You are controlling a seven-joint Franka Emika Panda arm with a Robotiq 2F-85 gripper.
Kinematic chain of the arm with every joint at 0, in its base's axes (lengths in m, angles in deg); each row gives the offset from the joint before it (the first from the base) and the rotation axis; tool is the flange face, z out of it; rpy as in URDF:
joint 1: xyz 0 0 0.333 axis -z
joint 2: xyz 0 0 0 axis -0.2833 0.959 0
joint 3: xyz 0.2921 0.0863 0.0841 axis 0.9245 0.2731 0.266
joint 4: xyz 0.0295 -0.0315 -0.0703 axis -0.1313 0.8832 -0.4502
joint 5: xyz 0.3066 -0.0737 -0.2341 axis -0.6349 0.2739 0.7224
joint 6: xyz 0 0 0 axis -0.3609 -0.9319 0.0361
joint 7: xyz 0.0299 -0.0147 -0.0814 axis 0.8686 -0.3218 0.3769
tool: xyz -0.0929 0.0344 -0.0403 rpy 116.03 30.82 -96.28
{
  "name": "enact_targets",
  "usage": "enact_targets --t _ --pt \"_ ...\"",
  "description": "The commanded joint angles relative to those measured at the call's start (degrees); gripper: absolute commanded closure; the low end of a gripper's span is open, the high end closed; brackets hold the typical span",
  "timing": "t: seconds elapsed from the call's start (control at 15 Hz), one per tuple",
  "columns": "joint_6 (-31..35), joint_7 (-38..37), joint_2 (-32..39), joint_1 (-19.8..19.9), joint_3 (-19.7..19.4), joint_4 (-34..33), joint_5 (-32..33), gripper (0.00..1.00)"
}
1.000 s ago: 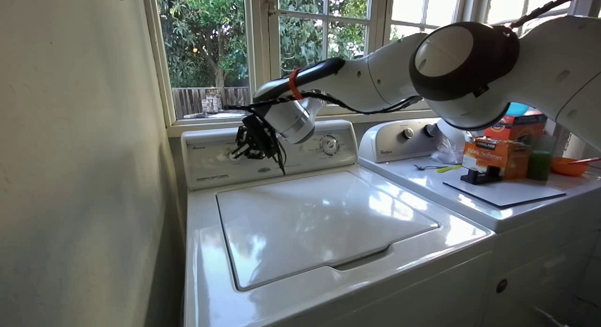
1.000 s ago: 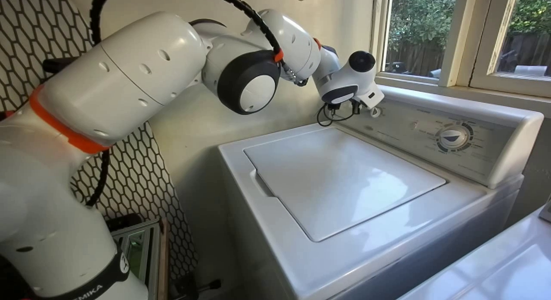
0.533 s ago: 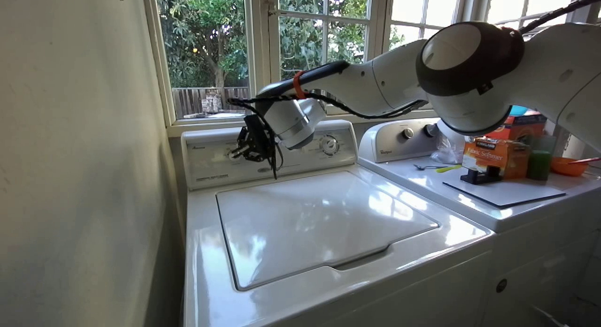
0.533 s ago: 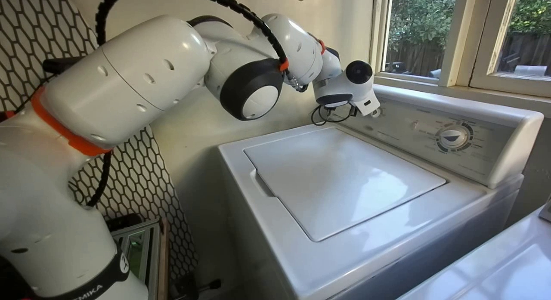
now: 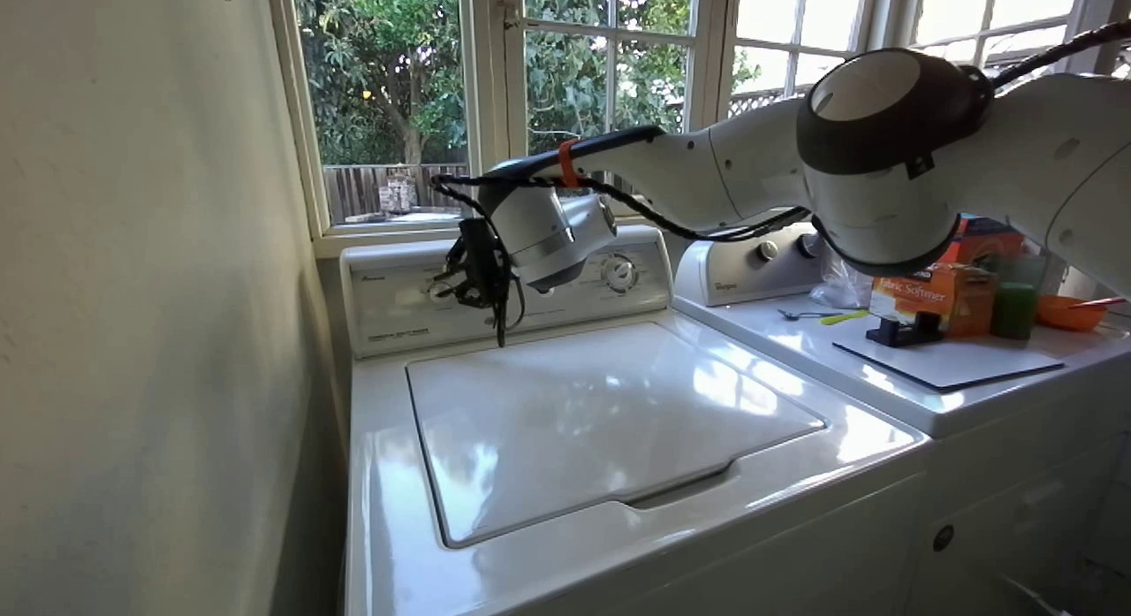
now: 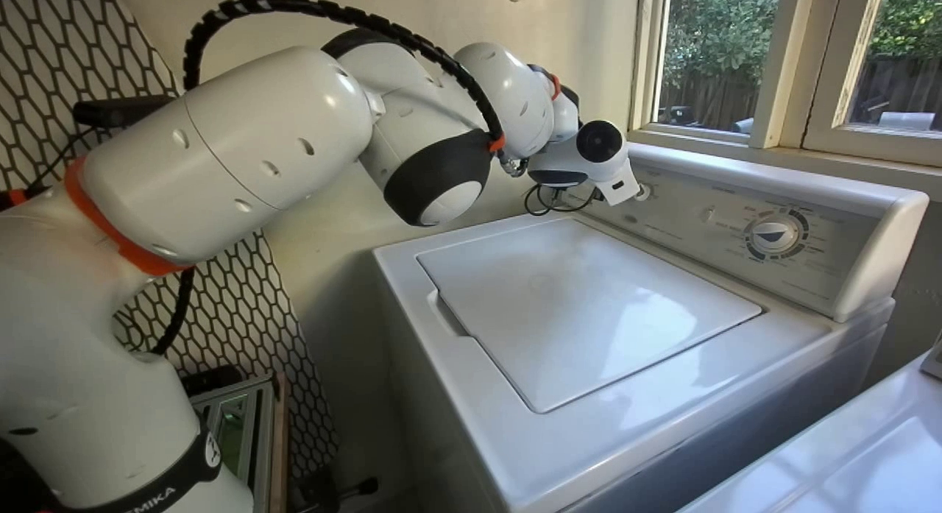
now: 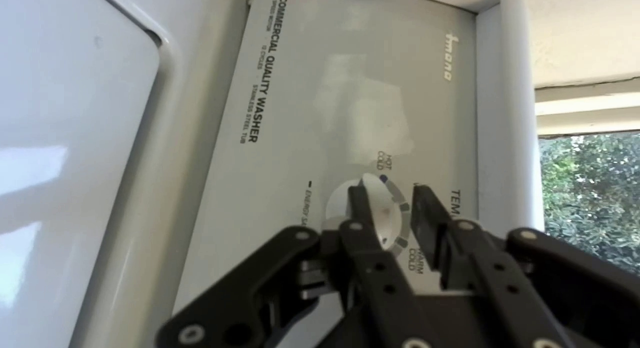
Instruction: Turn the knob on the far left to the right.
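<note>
Windows (image 5: 610, 77) with green foliage (image 5: 389, 86) outside stand behind the white washer (image 5: 610, 422), and a pale wall (image 5: 177, 298) runs beside it. You have the end effector (image 7: 391, 193) at the washer's panel (image 7: 300, 153), its two black fingers (image 7: 359, 203) parted by a narrow gap. Right at the fingertips is the knob (image 7: 384, 213), farthest left on that panel; in the wrist view one finger covers part of it, and its raised ridge shows in the gap. You can't tell whether either finger touches it. Beside it you can read the label HOT COLD (image 7: 384, 161). Farther along the panel, in an exterior view, you see a second small knob (image 6: 644, 192), then the big dial (image 6: 775, 237). Your white arm (image 5: 751, 156) reaches across above. On the counter (image 5: 813, 360), the top of the neighbouring machine, you have an orange softener box (image 5: 919, 298), a cup of something green (image 5: 1014, 311) and an orange bowl (image 5: 1071, 314).
</note>
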Motion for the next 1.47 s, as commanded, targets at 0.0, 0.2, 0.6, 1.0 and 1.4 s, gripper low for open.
enact_targets --t 0.0,0.2,0.6,1.0,1.4 --pt "-0.6 4.6 0.6 -1.0 4.9 -2.0 1.8 0.4" --pt "-5.8 5.8 -2.9 -0.9 2.8 1.5 3.2 0.16" --pt "-20.5 1.3 -14.9 -1.9 -2.7 8.3 7.3 0.0" --pt "-28.1 0.4 -27.7 0.8 -9.6 15.9 13.9 0.0" --pt "-44.2 5.6 -44.4 -2.6 -23.3 22.1 11.6 0.0"
